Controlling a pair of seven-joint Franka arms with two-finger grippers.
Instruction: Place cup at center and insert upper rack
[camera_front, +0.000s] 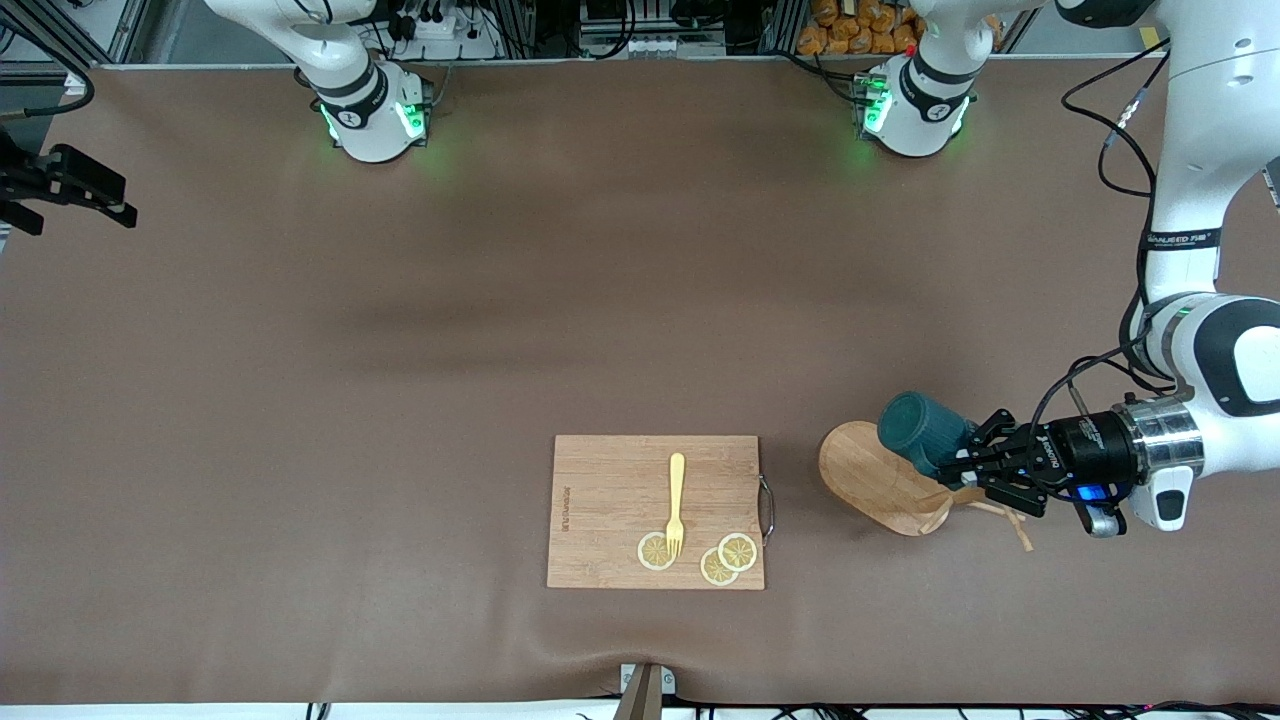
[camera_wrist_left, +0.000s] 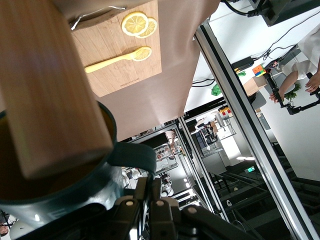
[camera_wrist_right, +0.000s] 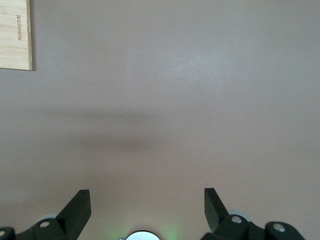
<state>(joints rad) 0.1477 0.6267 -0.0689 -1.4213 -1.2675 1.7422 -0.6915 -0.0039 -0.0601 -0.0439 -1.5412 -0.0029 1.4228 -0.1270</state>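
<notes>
The cup, dark teal and ribbed, lies tilted on its side, its bottom turned toward the right arm's end of the table. My left gripper is shut on the cup's handle. In the left wrist view, my left gripper pinches that handle and a thick wooden post crosses the cup's mouth. The upper rack stands upright beside the cup, with its oval base flat on the table and its thin pegs under the left gripper. My right gripper is open over bare table and shows in the front view.
A rectangular wooden cutting board lies beside the rack, toward the right arm's end. It carries a yellow fork and lemon slices, and has a metal handle. One corner of the cutting board shows in the right wrist view.
</notes>
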